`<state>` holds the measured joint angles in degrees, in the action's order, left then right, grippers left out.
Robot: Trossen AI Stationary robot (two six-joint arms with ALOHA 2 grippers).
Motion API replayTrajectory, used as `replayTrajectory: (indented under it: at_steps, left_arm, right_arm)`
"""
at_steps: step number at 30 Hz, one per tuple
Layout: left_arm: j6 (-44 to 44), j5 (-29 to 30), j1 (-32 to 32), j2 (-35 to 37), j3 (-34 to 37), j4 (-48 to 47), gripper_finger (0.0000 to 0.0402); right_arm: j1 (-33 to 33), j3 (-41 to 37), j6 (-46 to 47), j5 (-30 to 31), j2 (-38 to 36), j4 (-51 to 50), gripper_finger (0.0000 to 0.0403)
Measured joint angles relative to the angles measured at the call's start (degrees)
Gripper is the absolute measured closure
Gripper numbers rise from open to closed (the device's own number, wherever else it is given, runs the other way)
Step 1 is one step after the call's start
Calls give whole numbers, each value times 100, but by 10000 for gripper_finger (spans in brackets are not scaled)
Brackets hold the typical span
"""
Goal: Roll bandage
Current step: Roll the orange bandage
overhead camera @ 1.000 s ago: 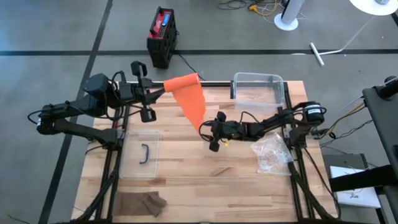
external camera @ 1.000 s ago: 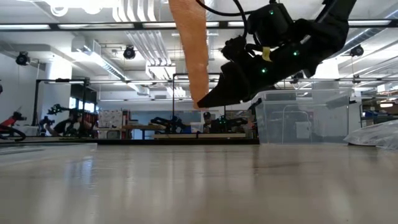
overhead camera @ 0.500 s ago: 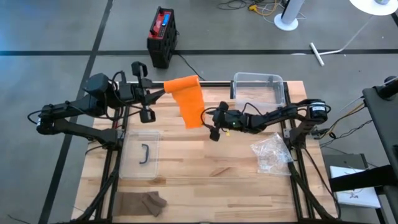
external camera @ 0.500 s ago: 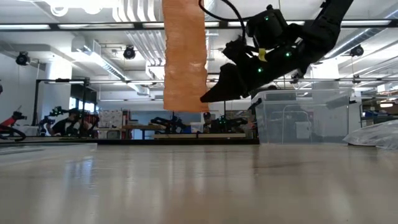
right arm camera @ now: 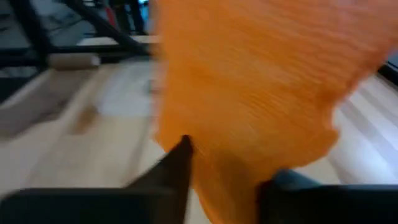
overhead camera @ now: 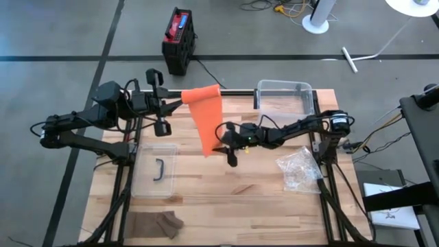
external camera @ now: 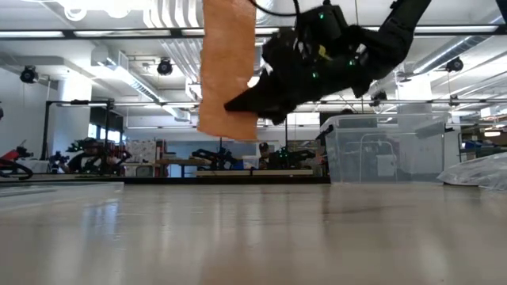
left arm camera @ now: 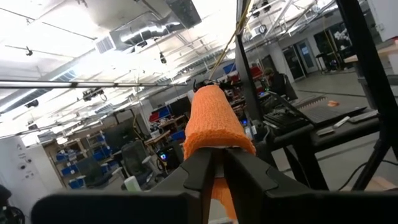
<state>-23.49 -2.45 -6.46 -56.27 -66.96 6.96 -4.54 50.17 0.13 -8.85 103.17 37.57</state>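
An orange bandage [overhead camera: 208, 116] hangs as a flat strip above the wooden table, its lower end [external camera: 226, 127] clear of the tabletop. My left gripper [overhead camera: 180, 101] is raised at the far left and shut on the strip's top end. My right gripper [overhead camera: 219, 143] reaches in from the right at mid-table, and its fingers close on the strip's lower end [right arm camera: 249, 155]. In the low view the right gripper [external camera: 236, 103] shows as a dark pointed shape against the strip. My left gripper pinches the bandage's top end [left arm camera: 216, 140] between its two fingers, which lie about level and come from the table's left. The cloth bulges over the fingertips [left arm camera: 205, 165], and the strip hangs slack below. My right gripper has the strip's lower end [right arm camera: 236, 177] between its two fingers [right arm camera: 177, 165], coming about level from the table's right. That end hangs clear of the table.
A clear plastic bin [overhead camera: 285, 97] stands at the far right edge. A clear lid with a dark handle [overhead camera: 158, 170] lies at the left, a crumpled plastic bag [overhead camera: 298, 169] at the right, and a dark cloth [overhead camera: 159, 223] near the front edge.
My right gripper has moved a little toward the table's left onto the bandage's lower end. The strip's lower end has swung leftward, while its top end has stayed in my left gripper.
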Motion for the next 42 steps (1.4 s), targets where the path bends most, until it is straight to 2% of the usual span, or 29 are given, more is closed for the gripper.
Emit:
replayTrajectory:
  at_steps: [2,3,12,15,19,27,31,37,42]
  left_arm:
    - [-10,52,-2,10,0,-46,363]
    - [-21,111,-2,21,0,-78,364]
    - [-441,862,-12,47,0,-585,356]
    - [-516,977,-13,-9,2,-723,359]
    - [-539,1014,-19,-198,35,-833,366]
    - [-473,1059,-19,-837,63,-850,355]
    - [-433,1059,-19,-1186,67,-842,359]
    - [-230,1061,-19,-1578,68,-974,362]
    - [-212,1057,-8,-1699,68,-1005,354]
  right_arm:
    - [188,19,-16,-15,-156,-172,381]
    - [300,26,-13,-9,-281,-221,389]
    - [1631,224,51,439,-2050,-1272,400]
    - [2087,684,-270,772,-2571,-1757,401]
    - [2453,1674,-943,1239,-2870,-2766,402]
    - [2181,4063,-1949,1351,-2624,-4349,403]
    - [1794,5093,-2273,1359,-2377,-4678,403]
    - [1122,6474,-2557,1347,-2032,-5217,403]
    - [799,7220,-2586,1292,-1798,-5778,403]
